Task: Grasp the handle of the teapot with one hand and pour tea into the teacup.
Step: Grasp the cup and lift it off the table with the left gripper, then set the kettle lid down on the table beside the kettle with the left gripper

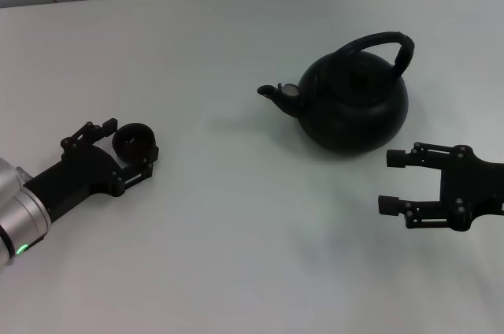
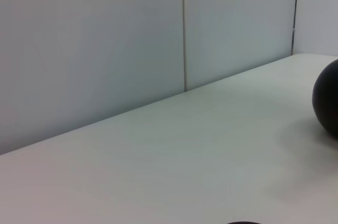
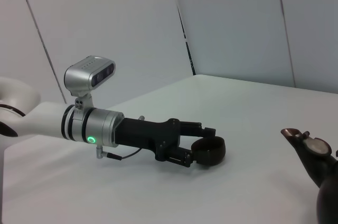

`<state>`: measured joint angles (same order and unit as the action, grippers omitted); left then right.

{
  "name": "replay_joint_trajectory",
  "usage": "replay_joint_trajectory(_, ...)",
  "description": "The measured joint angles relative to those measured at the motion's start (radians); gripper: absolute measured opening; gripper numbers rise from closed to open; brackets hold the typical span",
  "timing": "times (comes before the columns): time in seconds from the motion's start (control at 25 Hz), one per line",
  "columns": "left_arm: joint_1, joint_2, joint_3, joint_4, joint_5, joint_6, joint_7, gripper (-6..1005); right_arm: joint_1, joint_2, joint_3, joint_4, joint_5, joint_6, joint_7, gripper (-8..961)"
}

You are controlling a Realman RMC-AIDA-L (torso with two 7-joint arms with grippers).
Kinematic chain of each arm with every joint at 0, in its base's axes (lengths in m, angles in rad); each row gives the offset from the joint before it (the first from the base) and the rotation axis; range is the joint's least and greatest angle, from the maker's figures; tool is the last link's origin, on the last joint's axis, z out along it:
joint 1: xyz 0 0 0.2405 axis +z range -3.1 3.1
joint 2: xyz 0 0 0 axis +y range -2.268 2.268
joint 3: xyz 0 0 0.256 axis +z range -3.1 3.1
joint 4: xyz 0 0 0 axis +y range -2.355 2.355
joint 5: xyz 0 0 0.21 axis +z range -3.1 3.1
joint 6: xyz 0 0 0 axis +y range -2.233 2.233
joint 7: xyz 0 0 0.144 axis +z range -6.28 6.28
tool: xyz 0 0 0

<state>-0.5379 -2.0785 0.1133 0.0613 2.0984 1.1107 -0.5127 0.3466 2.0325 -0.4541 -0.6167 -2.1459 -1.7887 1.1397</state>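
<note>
**Left gripper around the teacup, right gripper spread wide beside the teapot**

In the head view the left gripper (image 1: 132, 147) reaches in from the lower left of the frame, its two fingers set on either side of the teacup (image 1: 135, 141). The cup sits between the fingertips at left centre of the frame; the fingers look closed against its wall, though from this angle actual contact cannot be confirmed. The right wrist view shows the same pairing from the side: the left gripper (image 3: 203, 147) lies low over the tabletop (image 3: 248, 123) with the teacup (image 3: 209, 151) held in its narrow span, rim up.

The right gripper (image 1: 396, 182) enters from the right edge in the lower right of the head view, fingers spread wide and holding nothing. Its tips point toward frame left, just below the teapot (image 1: 353, 105) and apart from it.

The teapot stands upright at right of centre on the tabletop (image 1: 236, 255). Its spout points toward frame left, in the direction of the teacup, so its long axis runs left to right across the frame. The handle (image 1: 385, 47) arches over the lid along that same line, higher toward the right end. Teapot and teacup are well apart, with bare tabletop between them.

In the left wrist view only a dark curved edge of the teapot (image 2: 327, 100) shows at the right border, and a pale wall (image 2: 105, 39) rises behind the tabletop.
</note>
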Motion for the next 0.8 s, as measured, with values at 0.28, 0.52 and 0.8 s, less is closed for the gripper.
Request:
replay_joint_trajectory(0.28, -0.001, 0.000, 0.006, 0.000, 0.005, 0.004, -0.002, 757, -0.001, -0.002, 0.009, 0.000, 0.000, 0.000, 0.000, 809)
replay_joint_trajectory(0.52, -0.001, 0.001, 0.006, 0.000, 0.006, 0.034, -0.007, 687, -0.002, -0.002, 0.009, 0.000, 0.000, 0.000, 0.000, 809)
replay_joint_trajectory(0.8, -0.026, 0.003, 0.056, 0.001, 0.009, 0.130, -0.034, 685, -0.005, 0.001, 0.009, 0.003, 0.000, 0.000, 0.000, 809)
